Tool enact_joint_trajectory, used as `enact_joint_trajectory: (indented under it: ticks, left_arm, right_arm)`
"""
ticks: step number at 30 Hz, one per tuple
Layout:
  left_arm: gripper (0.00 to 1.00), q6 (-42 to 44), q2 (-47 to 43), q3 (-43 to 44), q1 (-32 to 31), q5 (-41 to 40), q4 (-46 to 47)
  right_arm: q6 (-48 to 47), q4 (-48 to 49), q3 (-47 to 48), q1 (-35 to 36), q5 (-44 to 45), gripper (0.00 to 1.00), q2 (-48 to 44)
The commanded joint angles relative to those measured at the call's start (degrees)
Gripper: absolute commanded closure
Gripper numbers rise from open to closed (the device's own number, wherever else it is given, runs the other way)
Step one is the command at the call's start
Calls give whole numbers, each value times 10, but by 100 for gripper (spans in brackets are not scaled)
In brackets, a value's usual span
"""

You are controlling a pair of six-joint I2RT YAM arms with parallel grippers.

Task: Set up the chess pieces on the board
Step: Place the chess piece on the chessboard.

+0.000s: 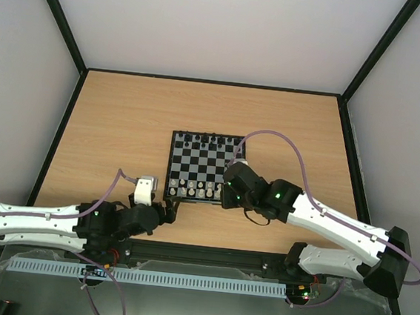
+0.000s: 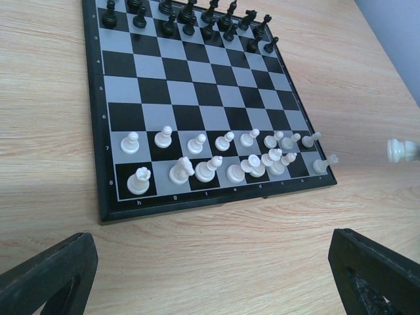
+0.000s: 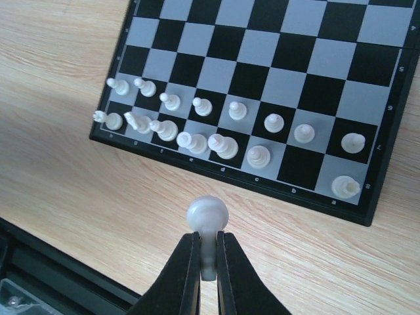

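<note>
Wood-coloured table (image 1: 124, 119) fills the top view, and the board (image 1: 205, 166) lies in the middle of it. Black pieces (image 1: 204, 138) line its far edge and white pieces (image 1: 192, 189) line its near edge. The left gripper (image 1: 169, 212) sits just off the board's near left corner, and the right gripper (image 1: 227, 198) hangs at the near right corner. From the left wrist, the left gripper's fingers (image 2: 49, 275) stand very wide apart, with only bare table between them. From the right wrist, the right gripper (image 3: 207, 262) is pinched tight on one white piece (image 3: 207, 213) with a round base. It holds the piece up over the table, just in front of the board's near edge. Two rows of white pieces stand on the board, but the near row has one empty square (image 3: 302, 164), second from the corner. So the white side looks almost done, and this piece likely belongs in that gap. Next, the right arm should carry it over the gap, lower it gently without bumping the pieces beside it, then let go.
</note>
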Motion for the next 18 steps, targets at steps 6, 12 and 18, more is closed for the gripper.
enact_joint_trajectory:
  ticks: [6,12,18]
  left_arm:
    - [1,1,-28,16,3,-21,-42]
    - [1,4,-43,13,2,-25,-55]
    - [0,4,-53,10,2,-29,-59]
  right_arm:
    - [-16,-106,48,-2,50,95,42]
    - [-13,-118,47,-1,72,95,64]
    - [-14,-119,43,-1,80,95,75]
